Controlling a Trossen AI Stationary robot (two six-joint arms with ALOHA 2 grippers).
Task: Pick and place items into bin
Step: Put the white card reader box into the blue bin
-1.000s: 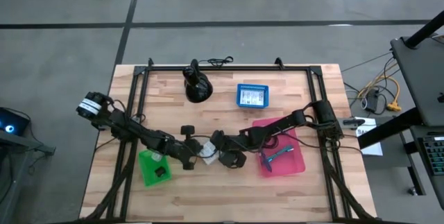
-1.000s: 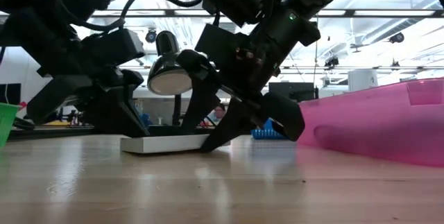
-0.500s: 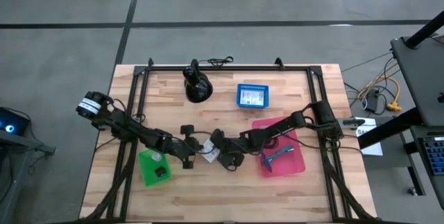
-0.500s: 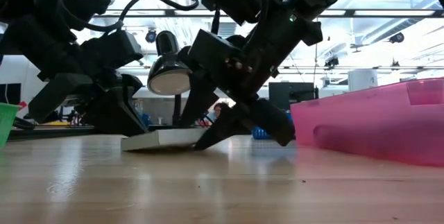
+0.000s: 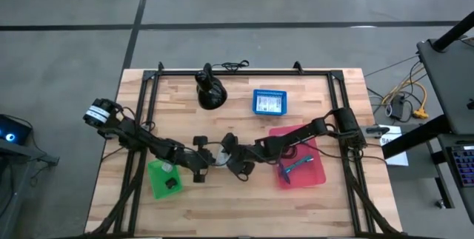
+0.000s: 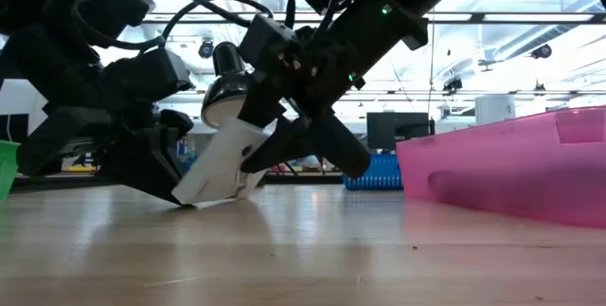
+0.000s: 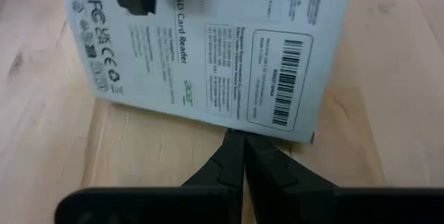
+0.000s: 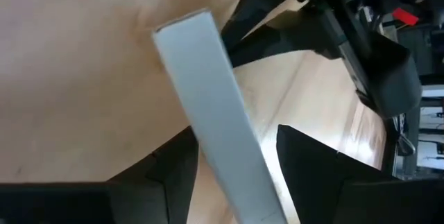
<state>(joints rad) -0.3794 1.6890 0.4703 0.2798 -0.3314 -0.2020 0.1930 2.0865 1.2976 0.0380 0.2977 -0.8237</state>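
A flat white box (image 6: 222, 164) with a printed label (image 7: 208, 50) stands tilted at the table's middle (image 5: 217, 159), between my two grippers. Its low edge rests on the wood. My left gripper (image 7: 234, 141) is shut at that low edge (image 5: 201, 163). My right gripper (image 8: 236, 182) is open, with a finger on each side of the box's raised part (image 6: 303, 150). The pink bin (image 5: 318, 180) lies to the right of them and holds a teal tool (image 5: 298, 166). My left gripper presses its shut fingertips (image 7: 236, 148) against the box's low edge (image 7: 232, 131), slanting down from the table's left. That edge sits on the wood. My right gripper has the box's raised part between its fingers, one at each broad face. One finger (image 8: 177, 172) lies against the box, and a gap shows at the other (image 8: 312, 161). The box leans tilted, its left edge on the table.
A green container (image 5: 154, 183) with a small dark block (image 5: 170, 183) stands near my left arm. A blue basket (image 5: 269, 102) and a large black rounded object (image 5: 209, 91) stand toward the far edge. The pink bin's wall (image 6: 511, 164) fills the low view's right.
The white box lay flat on the table and now stands tipped. My right gripper has turned and risen a little, lifting the side it straddles, while the edge at my left gripper has stayed on the wood.
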